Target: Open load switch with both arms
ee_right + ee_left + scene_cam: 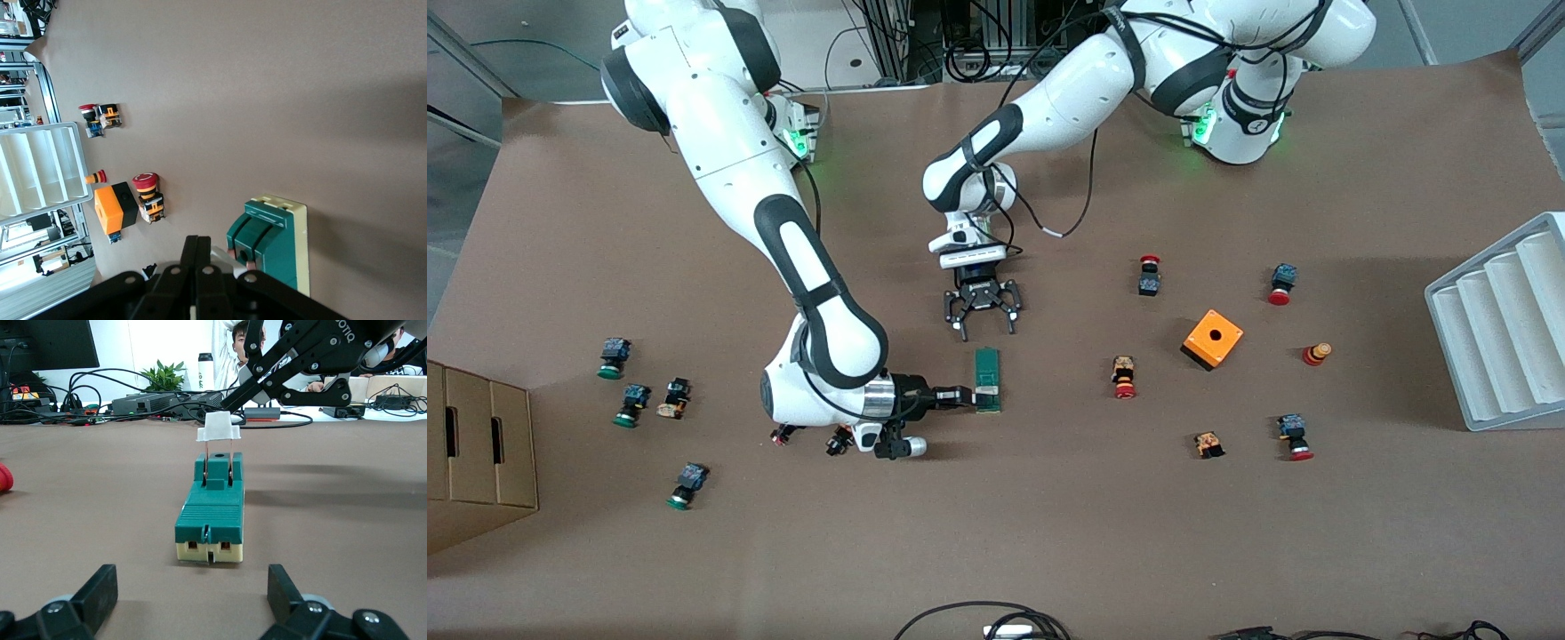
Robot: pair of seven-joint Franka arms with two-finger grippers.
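Note:
The green load switch [987, 380] lies on the brown table, its long side running toward the front camera. Its white slider piece [219, 428] stands raised on two thin metal legs. My right gripper [966, 395] comes at the switch from the right arm's end of the table. It is shut, its fingertips [199, 245] pressed together against the white piece [225, 259] with nothing between them. My left gripper [984, 311] hangs low just off the switch's end that faces the arms' bases. It is open, one finger [99, 592] on each side, looking along the switch [210, 520].
An orange box with a hole [1212, 339] and several red push-buttons [1124, 376] lie toward the left arm's end. A white ribbed tray [1503, 324] stands at that edge. Green push-buttons [614, 357] and a cardboard box [476, 453] sit toward the right arm's end.

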